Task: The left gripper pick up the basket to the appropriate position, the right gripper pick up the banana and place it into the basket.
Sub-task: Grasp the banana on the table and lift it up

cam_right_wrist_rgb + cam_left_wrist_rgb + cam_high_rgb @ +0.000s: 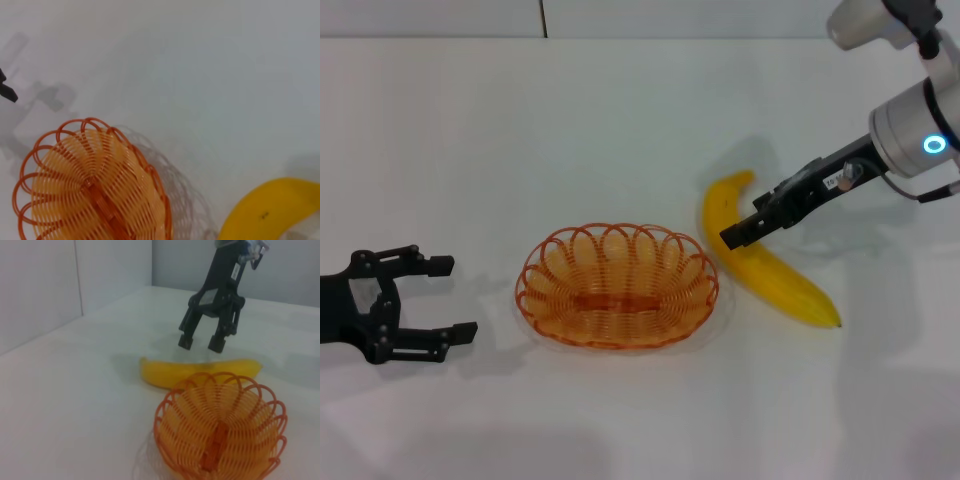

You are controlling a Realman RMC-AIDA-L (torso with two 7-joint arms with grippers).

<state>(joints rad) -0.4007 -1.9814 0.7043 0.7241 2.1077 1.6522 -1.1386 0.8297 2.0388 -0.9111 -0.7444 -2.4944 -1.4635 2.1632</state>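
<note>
The orange wire basket (617,287) sits empty on the white table, in the middle. The yellow banana (770,270) lies just to its right, apart from the rim. My right gripper (748,222) is open and hangs just above the banana's middle, one finger on each side of it, not touching. The left wrist view shows this gripper (201,343) over the banana (165,374), behind the basket (220,435). My left gripper (462,297) is open and empty, low over the table, a short way left of the basket. The right wrist view shows the basket (95,185) and the banana (270,210).
The white table (620,120) stretches wide behind and in front of the basket. A wall seam (543,18) runs along the far edge. A tip of the left gripper's finger (7,91) shows in the right wrist view.
</note>
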